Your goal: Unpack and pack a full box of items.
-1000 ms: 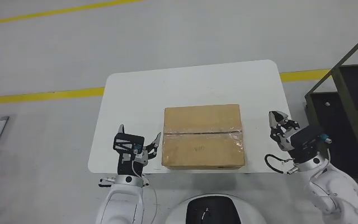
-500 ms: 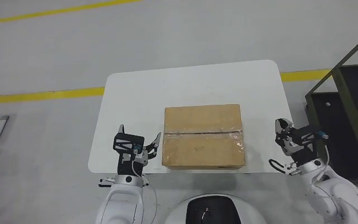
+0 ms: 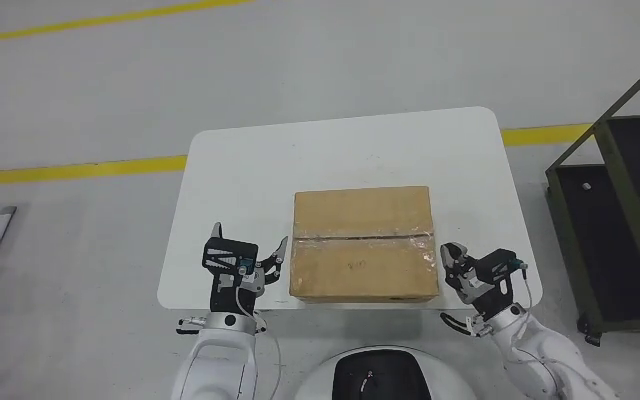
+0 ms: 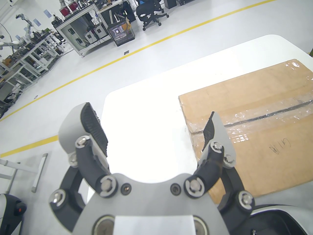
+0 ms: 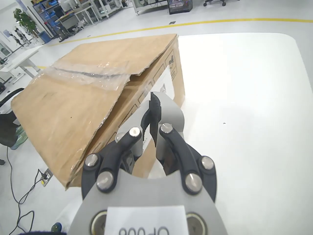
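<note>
A brown cardboard box (image 3: 363, 243) lies closed on the white table (image 3: 350, 150), its top seam covered with wrinkled clear tape (image 5: 88, 73). My left gripper (image 3: 261, 262) stands open just off the box's near left corner, nothing between its fingers (image 4: 94, 125). My right gripper (image 3: 455, 262) is shut and empty, close beside the box's right side (image 5: 156, 81) near the front corner. In the right wrist view the near top flap (image 5: 73, 113) lifts slightly at its edge. The box (image 4: 254, 133) has handwriting on its lid.
A dark metal rack (image 3: 600, 210) stands right of the table. Bare tabletop stretches behind the box and along its left. The table's front edge runs just under the box's near side. Lab benches and chairs (image 4: 149, 13) stand far off.
My right arm has swung in from beyond the table's right edge to the box's right front corner, and its fingers have stayed shut. The left arm has kept still.
</note>
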You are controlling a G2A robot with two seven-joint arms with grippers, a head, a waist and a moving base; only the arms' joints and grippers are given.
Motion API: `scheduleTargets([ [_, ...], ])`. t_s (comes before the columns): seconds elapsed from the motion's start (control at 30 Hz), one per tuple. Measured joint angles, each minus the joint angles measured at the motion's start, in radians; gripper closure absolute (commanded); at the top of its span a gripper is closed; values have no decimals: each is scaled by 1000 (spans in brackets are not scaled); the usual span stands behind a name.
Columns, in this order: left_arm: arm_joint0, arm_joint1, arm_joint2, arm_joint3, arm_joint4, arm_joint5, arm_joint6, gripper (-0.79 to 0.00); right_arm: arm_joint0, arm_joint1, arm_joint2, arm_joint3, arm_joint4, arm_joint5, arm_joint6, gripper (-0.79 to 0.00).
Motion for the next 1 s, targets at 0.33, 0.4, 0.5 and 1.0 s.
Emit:
scheduleTargets([
  [0.33, 0, 0, 1, 0, -1, -1, 1, -785, -3, -2, 8, 17, 14, -15, -75, 0],
  [0.4, -6, -2, 19, 2, -23, -9, 20, -785, -27, 2, 43, 1, 16, -8, -79, 0],
  [0.5, -32, -6, 79, 7, -62, -42, 37, -785, -65, 9, 106, -29, 7, -4, -81, 0],
  [1.0, -178, -34, 351, 75, -153, -118, 41, -785, -158, 22, 255, -101, -31, -23, -66, 0],
])
